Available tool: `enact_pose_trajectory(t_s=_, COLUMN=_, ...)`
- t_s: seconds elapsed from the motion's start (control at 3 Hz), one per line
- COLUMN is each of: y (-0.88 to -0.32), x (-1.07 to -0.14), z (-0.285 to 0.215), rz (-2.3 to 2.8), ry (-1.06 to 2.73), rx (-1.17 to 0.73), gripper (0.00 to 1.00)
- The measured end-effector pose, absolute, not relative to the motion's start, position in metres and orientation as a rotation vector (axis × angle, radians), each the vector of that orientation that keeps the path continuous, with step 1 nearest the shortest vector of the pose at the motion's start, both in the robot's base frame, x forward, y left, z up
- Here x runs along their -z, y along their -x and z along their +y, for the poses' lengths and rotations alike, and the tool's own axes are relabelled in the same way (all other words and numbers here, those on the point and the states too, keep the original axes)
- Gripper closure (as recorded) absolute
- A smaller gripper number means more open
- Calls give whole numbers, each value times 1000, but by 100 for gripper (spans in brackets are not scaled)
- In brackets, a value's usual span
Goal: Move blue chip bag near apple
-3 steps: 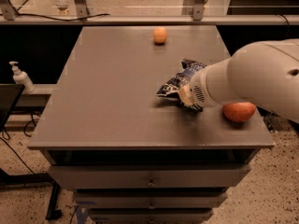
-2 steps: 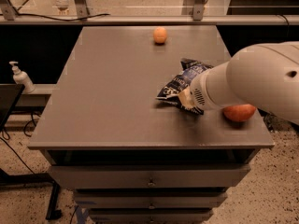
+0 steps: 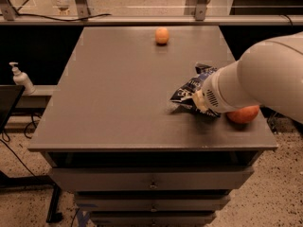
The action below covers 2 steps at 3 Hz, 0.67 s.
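The blue chip bag (image 3: pixel 188 91) lies crumpled on the grey table (image 3: pixel 118 89), right of the middle. The red-orange apple (image 3: pixel 243 114) sits close to its right, near the table's front right corner, partly hidden by my arm. My gripper (image 3: pixel 201 100) is at the bag's right side, mostly hidden behind the big white wrist housing that reaches in from the right.
A small pale orange fruit (image 3: pixel 162 35) sits at the table's far edge. A white pump bottle (image 3: pixel 21 78) stands on a low ledge to the left. Drawers run below the tabletop. A rail with posts lies behind the table.
The arm has shifted slightly toward the right and front. The bag has moved a little to the right, closer to the apple.
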<state>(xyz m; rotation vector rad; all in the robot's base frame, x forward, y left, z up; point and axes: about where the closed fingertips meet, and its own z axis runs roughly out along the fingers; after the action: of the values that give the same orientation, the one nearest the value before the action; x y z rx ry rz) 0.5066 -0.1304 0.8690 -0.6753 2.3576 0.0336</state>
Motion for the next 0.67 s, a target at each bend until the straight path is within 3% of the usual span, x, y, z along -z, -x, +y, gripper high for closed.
enact_pose_trajectory(t_s=0.67, y=-509, x=-869, z=-134, rz=2374, ry=677, rx=-29, gripper=59)
